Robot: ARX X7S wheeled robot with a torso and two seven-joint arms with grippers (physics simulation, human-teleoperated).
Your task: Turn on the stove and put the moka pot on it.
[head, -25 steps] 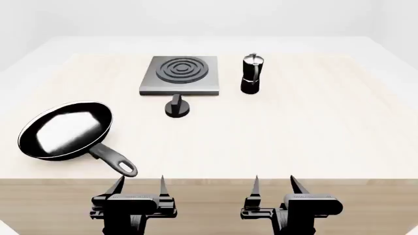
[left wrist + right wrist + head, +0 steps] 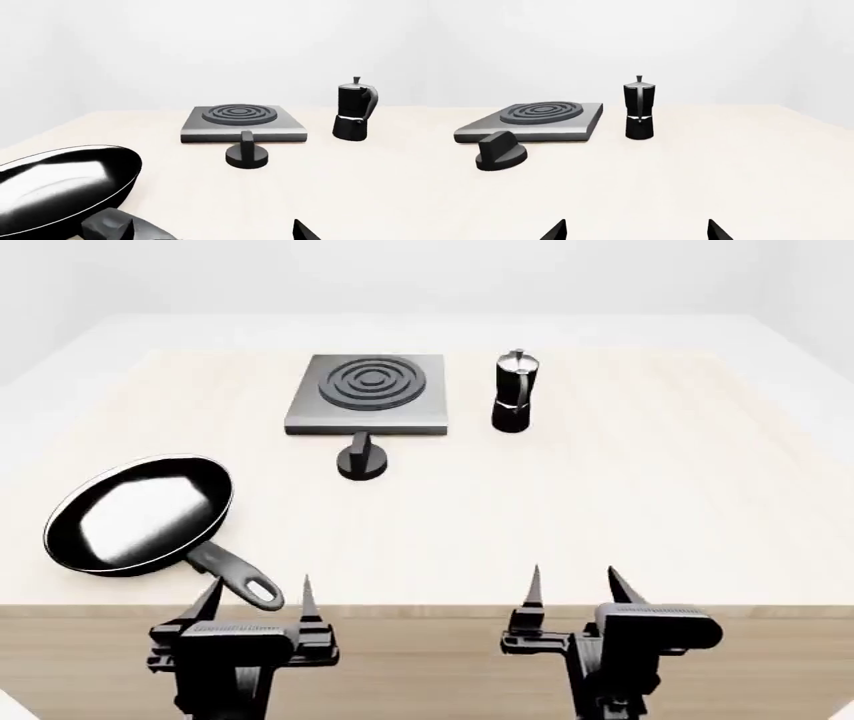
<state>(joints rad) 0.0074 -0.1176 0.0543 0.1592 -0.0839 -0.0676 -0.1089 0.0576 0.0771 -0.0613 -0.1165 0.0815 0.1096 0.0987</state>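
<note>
Since half a second ago, both claws are sitting farther forward over the bench (image 2: 641, 510) edge, the left claw (image 2: 254, 598) now beside the pan (image 2: 140, 512) handle, the right claw (image 2: 574, 588) clear. Both are standing released, holding nothing. The pot (image 2: 514, 390) is standing upright just right of the stove (image 2: 370, 393), the knob (image 2: 360, 457) lying in front; no writing is showing.

This is a rendered kitchen mock-up rather than a lived-in room — a pale wood table (image 2: 641, 500) stands alone against blank white walls and floor, with even, shadowless light and no cupboards or windows in sight. What marks it as a cooking setting is the small set of kitchen things on the tabletop: a grey square stove (image 2: 368, 393) with concentric burner rings, its separate round black knob (image 2: 362, 458) just in front, a black moka pot (image 2: 514, 391) with a silver lid beside it, and a glossy black frying pan (image 2: 138, 514) — nothing else.
</note>
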